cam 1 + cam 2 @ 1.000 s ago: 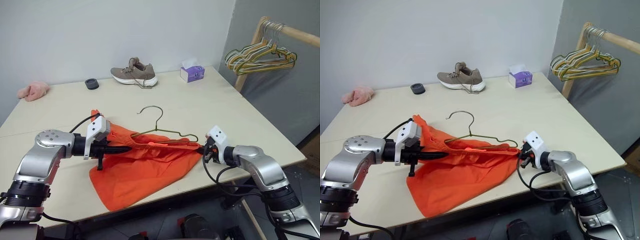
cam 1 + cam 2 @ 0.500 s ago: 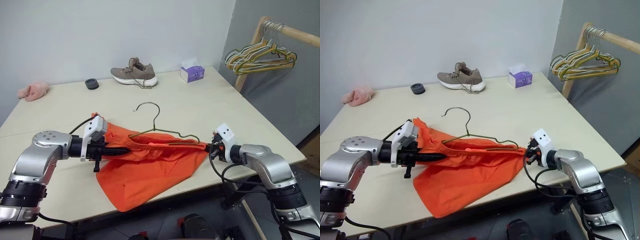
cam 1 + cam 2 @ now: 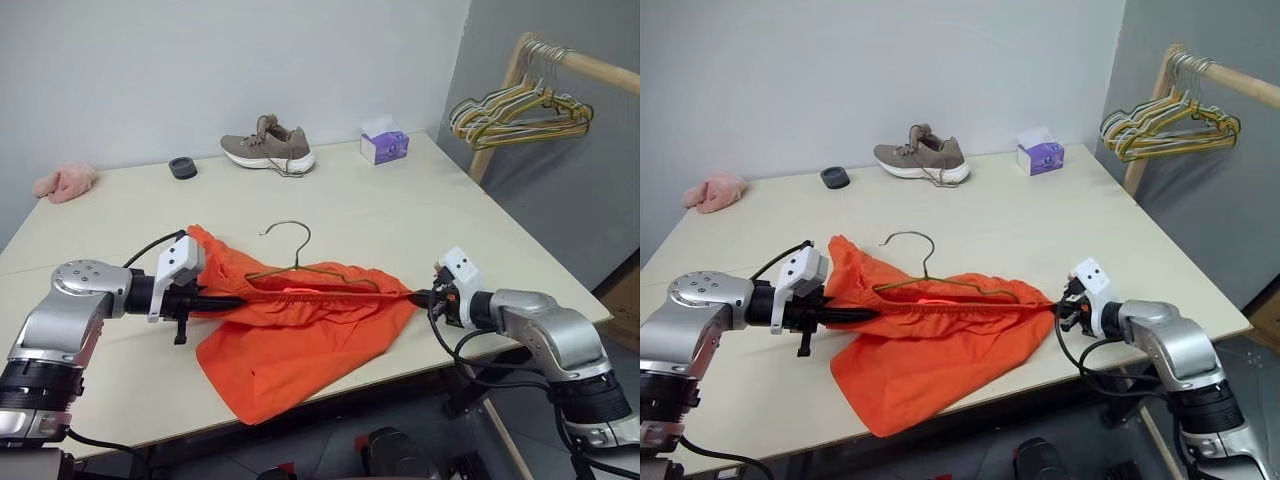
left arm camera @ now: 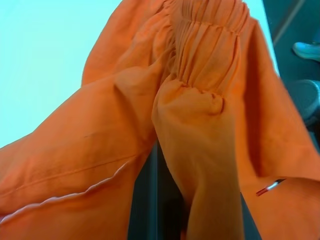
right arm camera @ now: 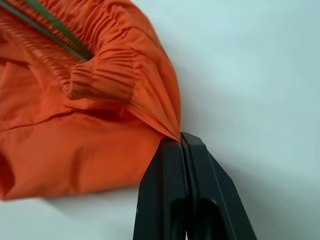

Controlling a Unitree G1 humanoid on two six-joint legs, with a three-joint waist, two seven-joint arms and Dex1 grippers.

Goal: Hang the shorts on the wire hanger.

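Where the pale beige tabletop (image 3: 420, 225) meets the wall at its far left, a small pink cloth (image 3: 66, 182) lies near the edge, with a black ring-shaped object (image 3: 183, 167) further along the back and bare surface in front of both. Nearer the front edge, the left gripper (image 3: 232, 302) has its two black fingers pinched together on one end of the gathered elastic waistband of the bright orange fabric shorts (image 3: 300, 335). The waistband is drawn into a taut line across the table between the two grippers, while the legs of the shorts spread toward the front edge and one corner droops just over it. The thin dark olive-grey wire hanger (image 3: 300, 268) lies just behind the stretched waistband, its lower bar along the fabric and its curved hook pointing toward the back wall, with open tabletop all around the hook. A tan sneaker (image 3: 267, 146) and a purple tissue box (image 3: 385, 147) stand well apart from the shorts along the far edge. The right gripper (image 3: 424, 296) has its jaws closed tight on the other end of the waistband, close to the front right edge of the table. Past the table's right side, a bunch of yellow-green and tan hangers (image 3: 520, 112) hangs from a wooden rail (image 3: 590, 68).
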